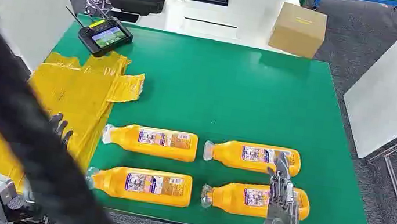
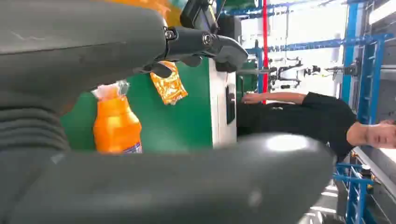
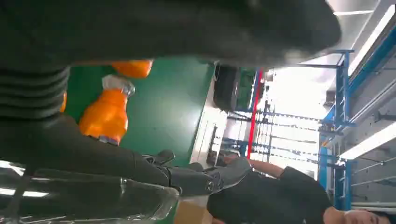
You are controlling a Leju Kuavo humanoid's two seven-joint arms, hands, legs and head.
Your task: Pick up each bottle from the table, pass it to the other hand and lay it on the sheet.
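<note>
Head view: four orange bottles [image 1: 151, 141] bear unreadable labels.

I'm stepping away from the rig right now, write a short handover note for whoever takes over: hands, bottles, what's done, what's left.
Left hand: holds nothing, fingers apart, over the crumpled yellow plastic sheet at the table's left.
Right hand: holds nothing, fingers up, hovering over the two right-hand bottles.
Four orange plastic bottles lie on their sides on the green table mat, two by two: far left, far right, near left, near right.
Done: nothing; no bottle is on the sheet.
Left: all four bottles to pick, pass and lay down.
</note>
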